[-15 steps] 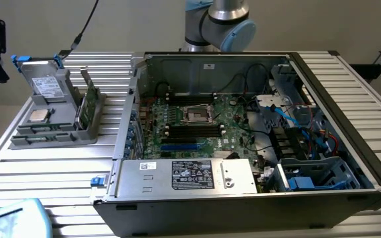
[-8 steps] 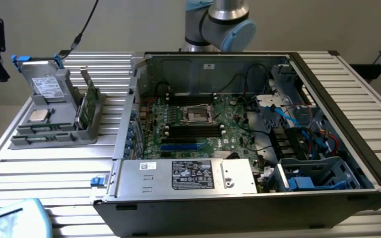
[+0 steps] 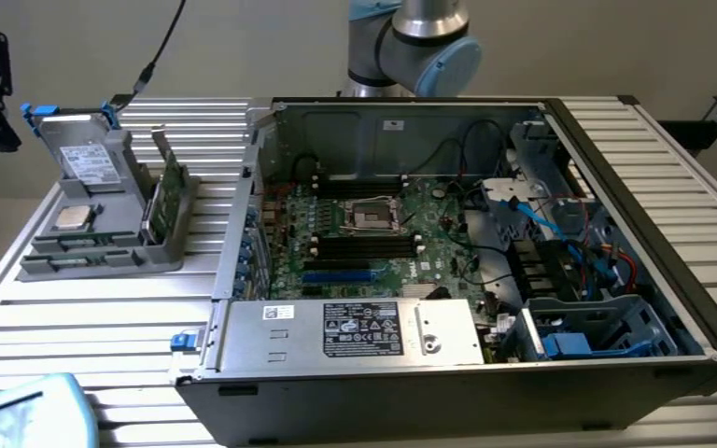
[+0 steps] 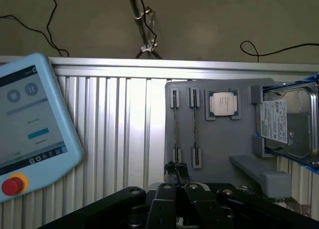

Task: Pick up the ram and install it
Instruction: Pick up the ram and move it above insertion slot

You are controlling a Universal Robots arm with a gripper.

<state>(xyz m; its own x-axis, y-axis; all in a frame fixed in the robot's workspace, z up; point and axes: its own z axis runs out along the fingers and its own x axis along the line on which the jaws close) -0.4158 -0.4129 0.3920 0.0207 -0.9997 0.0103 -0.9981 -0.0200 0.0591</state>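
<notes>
Two thin ram sticks stand on edge in the slots of a grey tray point(image 4: 219, 144). In the wrist view they show edge-on as narrow lines, one ram stick point(image 4: 175, 127) beside the other point(image 4: 194, 127). In the exterior view the green ram boards point(image 3: 175, 201) rise from the tray point(image 3: 97, 257) at that view's left. My gripper point(image 4: 176, 170) hangs above the tray, just off the near end of the first stick, shut with nothing in it. The open computer case point(image 3: 458, 373) holds the motherboard point(image 3: 390, 233) with its long black memory slots.
On the tray also lie a silver processor chip point(image 4: 222, 103) and a hard drive point(image 4: 286, 124). A blue teach pendant point(image 4: 30, 124) rests on the ribbed table beside the tray. The arm's base point(image 3: 414, 42) stands behind the case. Cables and a power supply point(image 3: 358, 329) crowd the case.
</notes>
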